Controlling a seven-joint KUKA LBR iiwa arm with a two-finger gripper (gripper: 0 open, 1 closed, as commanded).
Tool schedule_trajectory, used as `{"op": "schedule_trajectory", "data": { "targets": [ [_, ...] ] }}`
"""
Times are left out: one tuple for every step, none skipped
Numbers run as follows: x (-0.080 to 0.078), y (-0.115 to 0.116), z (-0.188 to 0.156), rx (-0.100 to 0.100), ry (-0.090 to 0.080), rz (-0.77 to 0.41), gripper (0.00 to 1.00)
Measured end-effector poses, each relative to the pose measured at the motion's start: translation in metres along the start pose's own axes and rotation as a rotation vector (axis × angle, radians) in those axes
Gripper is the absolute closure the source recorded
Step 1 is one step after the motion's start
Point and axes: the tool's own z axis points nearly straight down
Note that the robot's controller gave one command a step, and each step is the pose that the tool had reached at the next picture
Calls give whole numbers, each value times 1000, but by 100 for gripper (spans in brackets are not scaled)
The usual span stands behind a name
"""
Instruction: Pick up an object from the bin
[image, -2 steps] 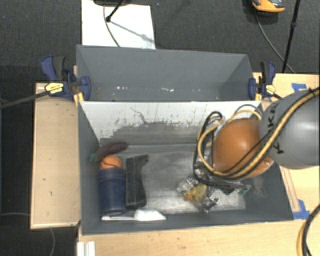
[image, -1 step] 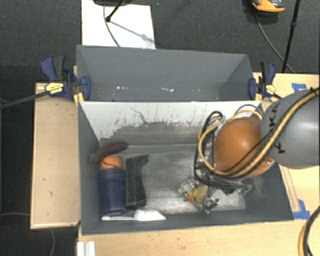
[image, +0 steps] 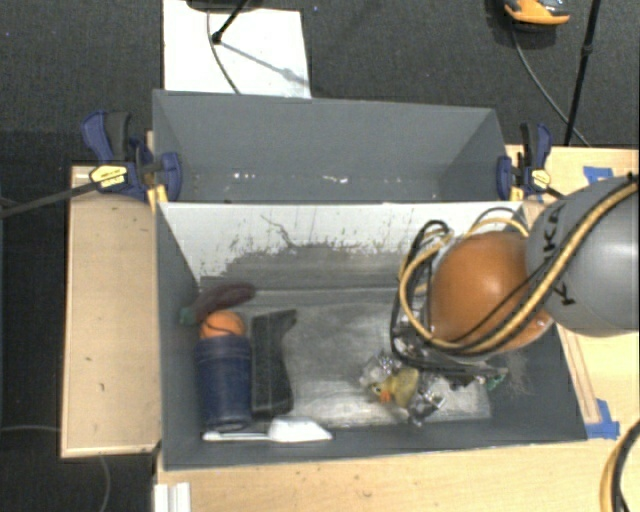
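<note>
Gripper (image: 410, 396) sits low in the grey metal bin (image: 330, 150), near right, over a small lumpy yellowish thing (image: 401, 383); open or closed cannot be told. At left lie a smooth blue cylinder (image: 225, 385), an orange ball (image: 223, 325) and a black block (image: 270, 365).

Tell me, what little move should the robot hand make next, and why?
Probably sink a little, straight down. The gripper hangs right over a small yellowish thing on the bin's floor, right of the middle. Nothing else lies close: the blue cylinder and black block sit far off on the left. Whether it already grips the thing, I cannot tell.
</note>
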Motion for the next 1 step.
{"op": "schedule_trajectory", "data": {
  "targets": [
    [0, 0, -5, -1, 2, 1, 100]
  ]
}}
